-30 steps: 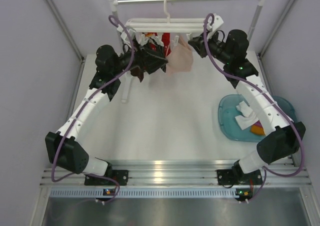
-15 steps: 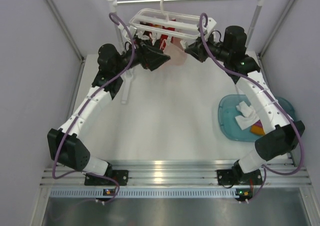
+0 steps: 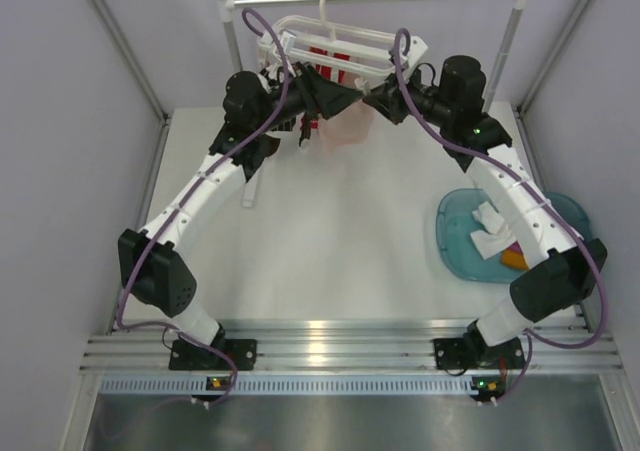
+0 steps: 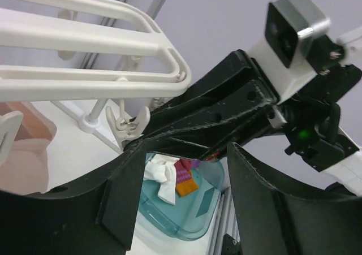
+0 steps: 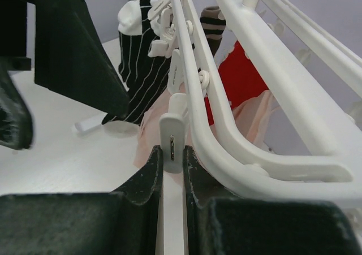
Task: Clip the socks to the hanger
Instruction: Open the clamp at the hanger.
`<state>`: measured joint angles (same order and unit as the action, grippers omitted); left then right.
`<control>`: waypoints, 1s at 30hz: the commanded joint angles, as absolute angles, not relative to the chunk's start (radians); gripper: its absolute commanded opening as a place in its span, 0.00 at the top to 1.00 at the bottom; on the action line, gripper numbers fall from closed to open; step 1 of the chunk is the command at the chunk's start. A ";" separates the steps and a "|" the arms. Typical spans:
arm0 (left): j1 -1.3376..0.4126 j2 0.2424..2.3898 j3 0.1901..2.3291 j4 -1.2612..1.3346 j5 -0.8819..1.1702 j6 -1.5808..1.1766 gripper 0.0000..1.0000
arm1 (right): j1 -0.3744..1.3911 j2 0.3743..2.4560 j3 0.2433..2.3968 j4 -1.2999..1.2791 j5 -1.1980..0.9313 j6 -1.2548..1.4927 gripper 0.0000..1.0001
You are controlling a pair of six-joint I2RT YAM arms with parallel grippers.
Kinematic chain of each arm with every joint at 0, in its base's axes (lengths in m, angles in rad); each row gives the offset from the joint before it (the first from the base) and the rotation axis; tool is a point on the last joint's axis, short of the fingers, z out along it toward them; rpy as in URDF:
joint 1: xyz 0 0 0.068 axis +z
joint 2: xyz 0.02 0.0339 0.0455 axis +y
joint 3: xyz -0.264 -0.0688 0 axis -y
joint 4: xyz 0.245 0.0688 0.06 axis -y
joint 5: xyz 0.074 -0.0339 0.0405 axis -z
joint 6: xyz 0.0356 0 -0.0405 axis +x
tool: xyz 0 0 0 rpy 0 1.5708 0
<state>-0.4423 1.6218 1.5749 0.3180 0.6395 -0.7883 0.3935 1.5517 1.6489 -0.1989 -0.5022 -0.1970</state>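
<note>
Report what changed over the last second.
The left gripper swung right, under the hanger, up to the right gripper, which is shut on a clip. The hanger tilted. No grab or release shows. The bin and its socks stayed put.

Bright, even, diffuse light fills the overhead view. Shadows on the desk point(image 3: 330, 261) are faint, and the aluminium strip point(image 3: 320, 333) at its near edge glares. In the 2 wrist views the hanger point(image 4: 85, 40) looks soft close up.
</note>
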 commanded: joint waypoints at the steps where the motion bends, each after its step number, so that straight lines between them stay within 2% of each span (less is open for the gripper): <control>1: -0.451 1.649 1.631 0.301 0.565 -0.805 0.36 | 0.425 1.508 1.647 -0.156 -0.497 -0.176 1.00; 7: -0.471 1.674 1.663 0.259 0.502 -0.732 0.41 | 0.426 1.509 1.646 -0.160 -0.492 -0.173 1.00; 18: -0.492 1.730 1.710 0.304 0.486 -0.677 0.42 | 0.430 1.514 1.660 -0.192 -0.497 -0.178 1.00; 25: -0.497 1.746 1.724 0.313 0.482 -0.649 0.48 | 0.430 1.516 1.660 -0.210 -0.512 -0.176 1.00; 30: -0.499 1.747 1.726 0.316 0.471 -0.644 0.57 | 0.430 1.517 1.661 -0.221 -0.517 -0.181 1.00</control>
<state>-0.4931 1.7477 1.6798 0.2546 0.4805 -0.6621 0.4103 1.5513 1.6489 -0.1989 -0.4915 -0.1871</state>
